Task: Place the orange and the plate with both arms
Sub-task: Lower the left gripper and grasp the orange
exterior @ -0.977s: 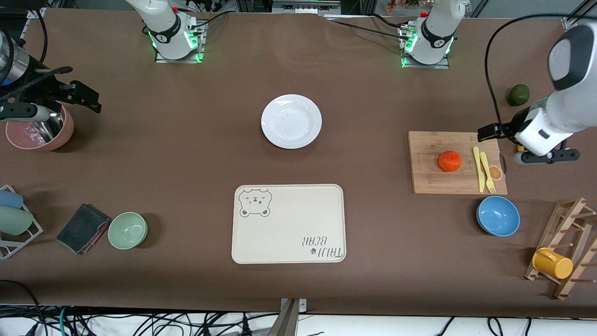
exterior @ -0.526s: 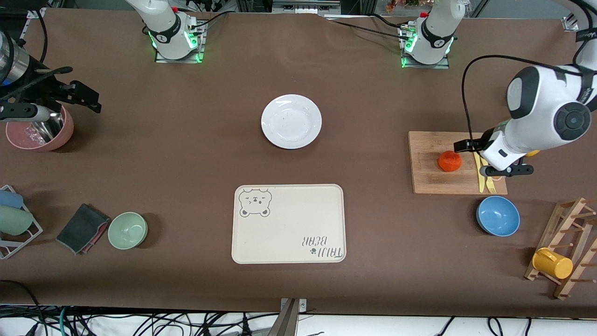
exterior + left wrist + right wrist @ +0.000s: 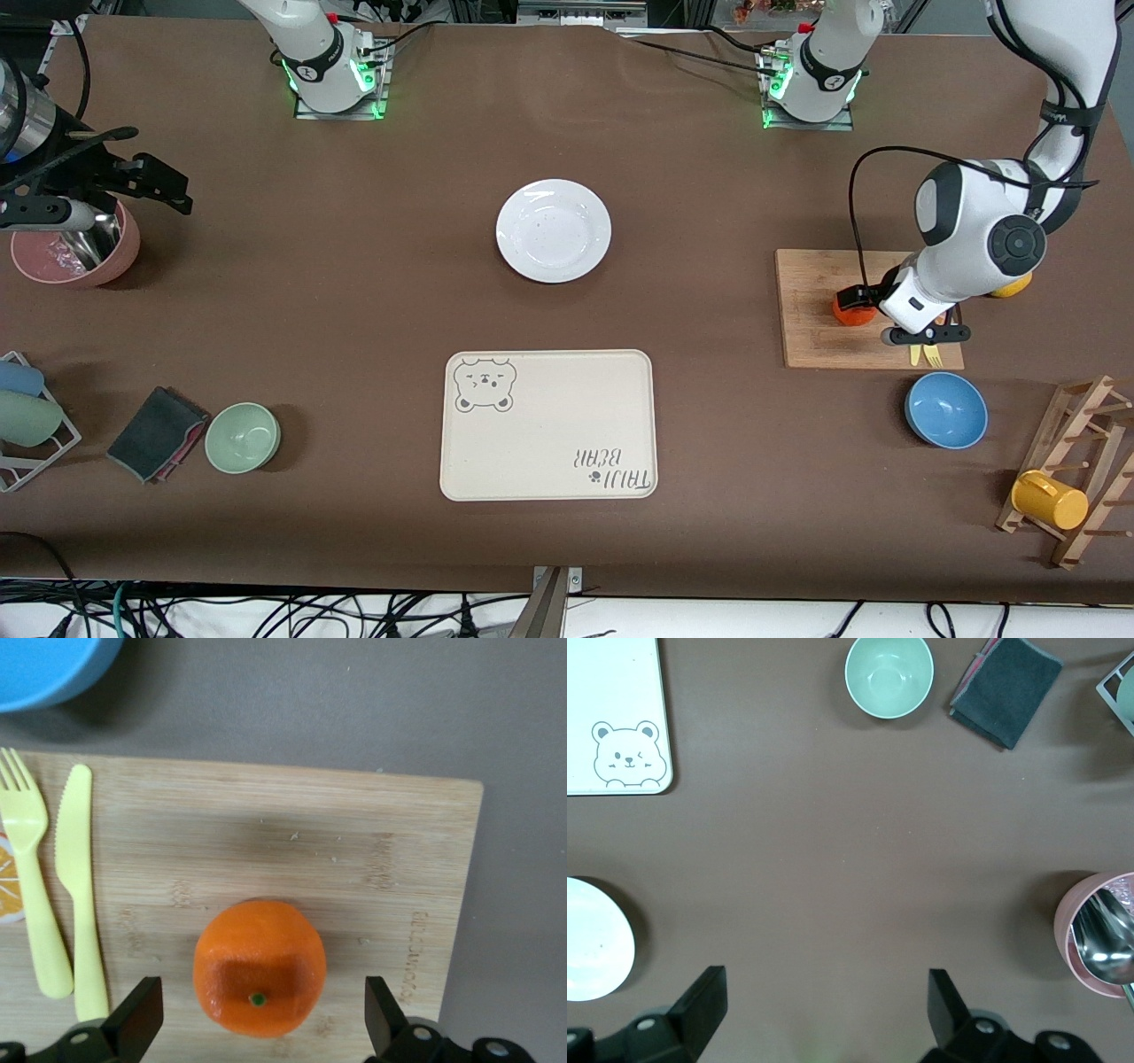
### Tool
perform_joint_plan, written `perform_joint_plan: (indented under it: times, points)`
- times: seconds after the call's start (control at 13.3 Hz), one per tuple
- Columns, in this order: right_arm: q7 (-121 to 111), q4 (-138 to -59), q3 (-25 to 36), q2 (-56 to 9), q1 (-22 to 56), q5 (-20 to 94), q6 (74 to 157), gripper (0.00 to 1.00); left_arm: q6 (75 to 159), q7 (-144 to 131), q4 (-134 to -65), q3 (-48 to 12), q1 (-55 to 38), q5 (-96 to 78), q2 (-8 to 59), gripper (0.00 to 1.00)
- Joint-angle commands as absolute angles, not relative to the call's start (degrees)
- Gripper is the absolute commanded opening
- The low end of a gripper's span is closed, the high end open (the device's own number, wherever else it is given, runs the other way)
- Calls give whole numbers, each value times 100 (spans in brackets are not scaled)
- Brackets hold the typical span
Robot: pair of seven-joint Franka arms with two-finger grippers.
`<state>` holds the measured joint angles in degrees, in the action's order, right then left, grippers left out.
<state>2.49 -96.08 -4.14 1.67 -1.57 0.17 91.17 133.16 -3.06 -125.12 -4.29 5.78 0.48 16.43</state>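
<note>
Pink round bowl (image 3: 75, 257) holding a metal spoon (image 3: 93, 237), cream rectangular tray (image 3: 548, 425) printed "TAIJI BEAR", left hand (image 3: 257, 1028) fingers apart over the red-orange orange (image 3: 260, 967), right hand (image 3: 824, 1019) waits, fingers apart.

The orange (image 3: 260, 967) sits on the cutting board (image 3: 266, 842), between the spread fingers (image 3: 135, 1017) of the left gripper (image 3: 259, 1024), apparently untouched. The knife (image 3: 78, 886) and fork (image 3: 31, 877) lie outside one finger, with the bowl (image 3: 49, 669) off the board.

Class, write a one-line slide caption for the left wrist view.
Open left gripper poised over the orange on the wooden cutting board, beside a yellow knife and fork.
</note>
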Motion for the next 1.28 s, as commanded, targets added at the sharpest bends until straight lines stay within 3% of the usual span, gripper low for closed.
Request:
perform_joint_plan:
  times: [0.0,0.53,0.6,0.68,0.75,0.83,0.9,1.2]
  points:
    - [229,-9527,-378,149,-123,-26,9035,100,13552,-202,-12682,-396,554,35,1696,100]
    - [229,-9527,-378,149,-123,-18,9035,100,13729,-202,-12797,-387,554,-17,1854,99]
    - [229,-9527,-378,149,-123,-26,9035,100,13772,-202,-12806,-387,554,-18,1863,92]
    - [229,-9527,-378,149,-123,-26,9035,100,13781,-193,-12806,-387,554,-9,1855,66]
    - [229,-9527,-378,149,-123,-18,9035,100,13781,-193,-12806,-387,554,0,1854,34]
    - [229,-9527,-378,149,-123,-18,9035,100,13773,-193,-12806,-387,554,0,1854,12]
    - [229,-9527,-378,149,-123,-18,9035,100,13712,-167,-12797,-387,554,0,1802,0]
    - [229,-9527,-378,149,-123,-18,9035,100,12913,-35,-12674,-596,467,-305,1171,0]
